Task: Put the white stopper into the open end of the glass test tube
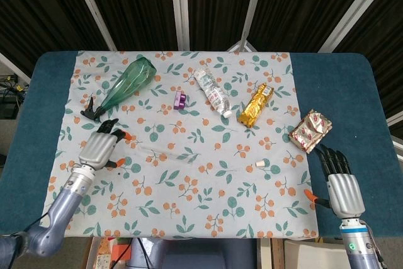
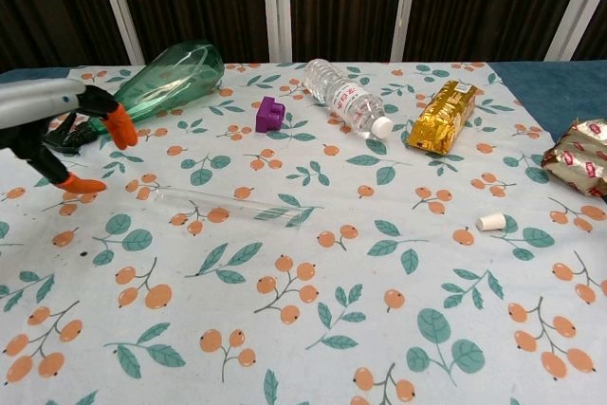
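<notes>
The glass test tube point(image 2: 232, 206) lies flat on the flowered cloth left of the middle; in the head view the tube point(image 1: 165, 152) is faint. The small white stopper point(image 2: 490, 222) lies apart from it to the right, also seen as the stopper point(image 1: 259, 164) in the head view. My left hand point(image 1: 101, 146) hovers just left of the tube's left end with fingers spread, holding nothing; the chest view shows the same left hand point(image 2: 59, 120) at the left edge. My right hand point(image 1: 337, 181) stays open at the table's front right, well right of the stopper.
A green spray bottle point(image 2: 156, 82) lies at the back left, close behind my left hand. A purple block point(image 2: 269, 113), a plastic water bottle point(image 2: 343, 97) and a gold packet point(image 2: 442, 117) lie across the back. A red patterned packet point(image 1: 310, 130) lies just beyond my right hand.
</notes>
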`<state>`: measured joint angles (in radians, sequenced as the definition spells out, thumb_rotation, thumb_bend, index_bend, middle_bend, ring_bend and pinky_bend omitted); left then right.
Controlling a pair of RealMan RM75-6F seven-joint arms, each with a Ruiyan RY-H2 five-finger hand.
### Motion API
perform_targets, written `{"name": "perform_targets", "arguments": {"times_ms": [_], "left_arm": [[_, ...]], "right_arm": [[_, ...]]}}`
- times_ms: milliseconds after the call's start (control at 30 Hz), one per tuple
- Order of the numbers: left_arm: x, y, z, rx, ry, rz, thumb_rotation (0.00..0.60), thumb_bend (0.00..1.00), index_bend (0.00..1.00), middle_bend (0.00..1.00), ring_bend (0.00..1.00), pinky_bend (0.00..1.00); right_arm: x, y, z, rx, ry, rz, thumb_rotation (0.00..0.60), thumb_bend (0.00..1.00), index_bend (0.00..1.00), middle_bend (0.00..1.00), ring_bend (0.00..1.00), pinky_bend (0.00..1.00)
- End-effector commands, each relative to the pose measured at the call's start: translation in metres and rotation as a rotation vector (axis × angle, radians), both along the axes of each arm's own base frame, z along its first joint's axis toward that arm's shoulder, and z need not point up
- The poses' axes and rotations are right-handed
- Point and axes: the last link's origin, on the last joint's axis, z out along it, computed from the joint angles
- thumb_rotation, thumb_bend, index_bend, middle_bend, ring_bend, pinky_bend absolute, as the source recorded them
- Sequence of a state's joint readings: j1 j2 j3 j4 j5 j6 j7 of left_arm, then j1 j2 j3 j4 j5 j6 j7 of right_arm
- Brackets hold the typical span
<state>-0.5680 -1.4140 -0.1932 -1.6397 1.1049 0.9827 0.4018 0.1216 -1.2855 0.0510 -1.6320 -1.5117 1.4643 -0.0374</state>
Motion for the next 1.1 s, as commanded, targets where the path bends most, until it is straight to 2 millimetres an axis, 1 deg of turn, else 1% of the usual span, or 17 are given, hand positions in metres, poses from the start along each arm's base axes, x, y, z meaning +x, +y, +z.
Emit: {"name": "perform_targets", "arguments": {"times_ms": [33,233,400,667,1100], "left_arm": [[0.016,0.011,-0.026,-0.030,0.021,-0.017,0.600,0.33,0.42,0.33,0.00,0.00],[0.034,0.017,-0.055,-0.054,0.026,-0.026,0.600,0.33,0.44,0.34,0.00,0.00],[0.048,0.022,-0.069,-0.051,0.029,-0.036,0.600,0.34,0.44,0.35,0.00,0.00],[0.060,0.028,-0.082,-0.058,0.046,-0.034,0.600,0.37,0.45,0.35,0.00,0.00],[0.068,0.027,-0.095,-0.074,0.064,-0.018,0.600,0.37,0.48,0.36,0.00,0.00]], "right_arm": [[-0.001,-0.001,0.001,-0.001,-0.002,-0.005,0.600,0.15,0.00,0.00,0.00,0.00],[-0.004,-0.002,0.004,-0.007,-0.015,-0.020,0.600,0.15,0.00,0.00,0.00,0.00],[-0.006,-0.001,0.006,-0.011,-0.020,-0.027,0.600,0.15,0.00,0.00,0.00,0.00],[-0.007,-0.001,0.009,-0.013,-0.030,-0.035,0.600,0.15,0.00,0.00,0.00,0.00],[-0.006,0.000,0.008,-0.008,-0.039,-0.038,0.600,0.15,0.00,0.00,0.00,0.00]]}}
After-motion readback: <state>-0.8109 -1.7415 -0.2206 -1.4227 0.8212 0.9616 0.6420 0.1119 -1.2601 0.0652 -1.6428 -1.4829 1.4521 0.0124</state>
